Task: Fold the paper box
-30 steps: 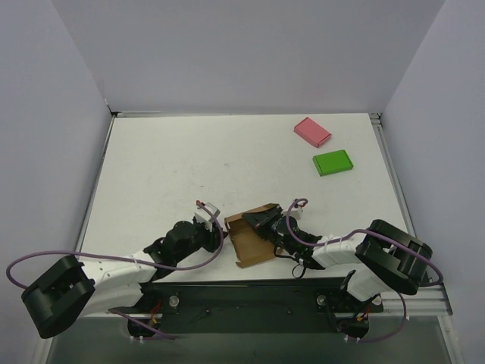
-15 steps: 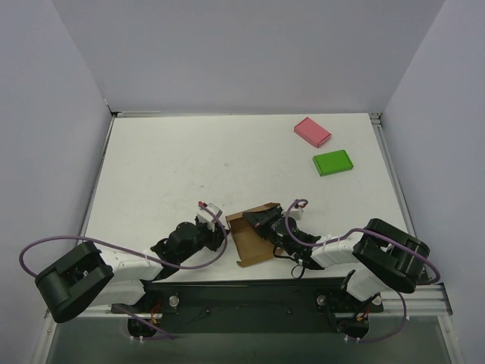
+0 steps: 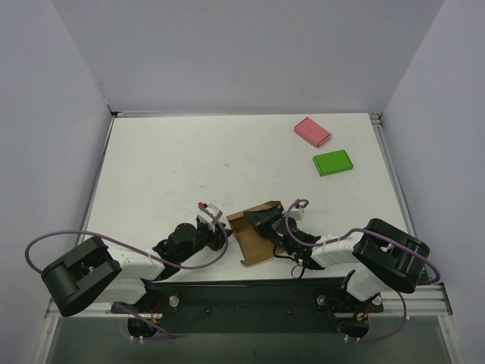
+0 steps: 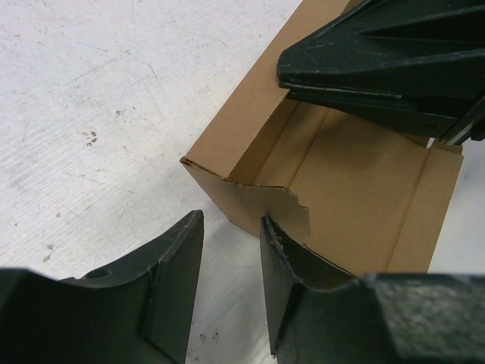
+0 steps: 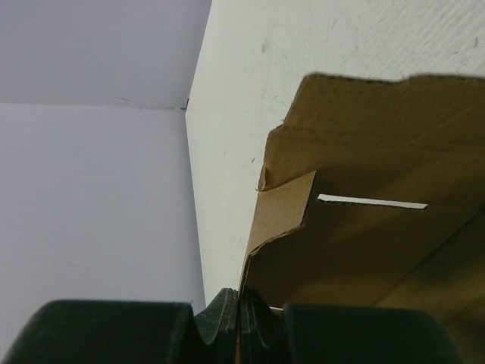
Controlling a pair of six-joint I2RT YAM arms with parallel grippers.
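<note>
White tabletop [image 3: 174, 167] walled in pale lavender, seen from above. Near its front edge, between the two arms, sits the paper box [image 3: 255, 244], a brown cardboard sheet only partly raised. One side wall and a jagged-edged end flap stand up, while the base lies open (a narrow locking slot shows, nothing tucked into it). The right gripper [image 3: 256, 219] is pinched tight on the edge of an upright wall. The left gripper [image 3: 221, 233] has its fingers parted, holding nothing, just beside the box's near corner. Folding looks less than half done: the other walls need raising and tabs tucking. A pink flat box [image 3: 312, 131] and a green flat box [image 3: 333, 162] lie far back on the right.
</note>
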